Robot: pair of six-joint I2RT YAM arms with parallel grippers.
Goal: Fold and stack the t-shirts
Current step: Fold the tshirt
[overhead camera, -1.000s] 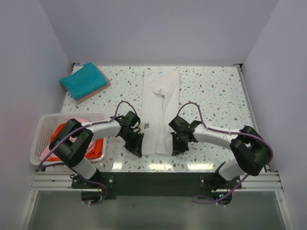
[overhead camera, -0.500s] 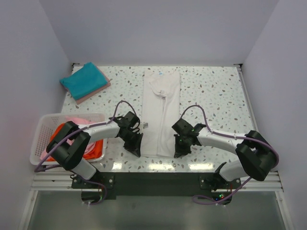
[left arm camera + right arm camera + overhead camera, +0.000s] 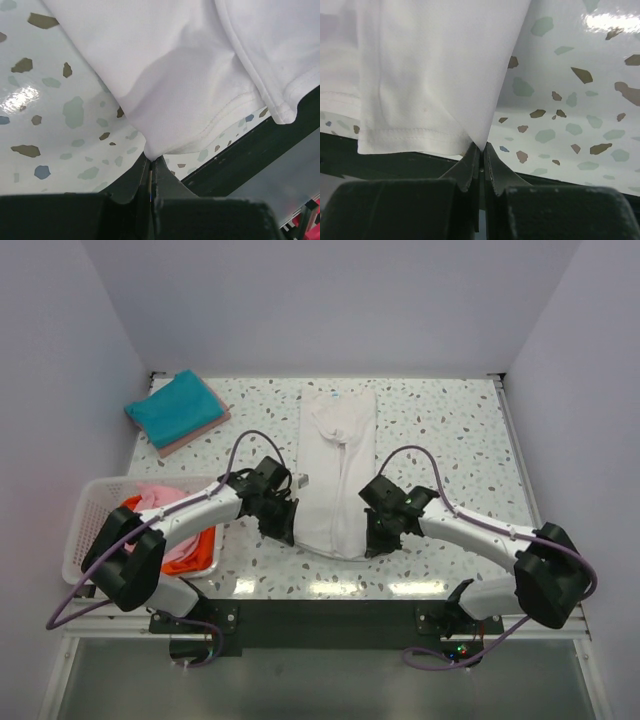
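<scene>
A white t-shirt (image 3: 335,455) lies as a long narrow strip down the middle of the table. My left gripper (image 3: 287,530) is shut on its near left hem corner (image 3: 150,150). My right gripper (image 3: 376,540) is shut on its near right hem corner (image 3: 479,142). Both corners are lifted a little off the table, and the near end of the shirt bulges between them. A folded teal t-shirt (image 3: 174,407) lies on a folded pink one (image 3: 205,430) at the far left. Pink and orange shirts (image 3: 160,530) lie in the basket.
A white lattice basket (image 3: 95,502) stands at the near left, beside my left arm. The speckled table (image 3: 450,440) is walled at the back and both sides. Its dark front rail (image 3: 330,615) runs between the arm bases.
Both grippers have moved up with the hem corners held, lifting the shirt's near end. The shirt's near edge now curves up.
</scene>
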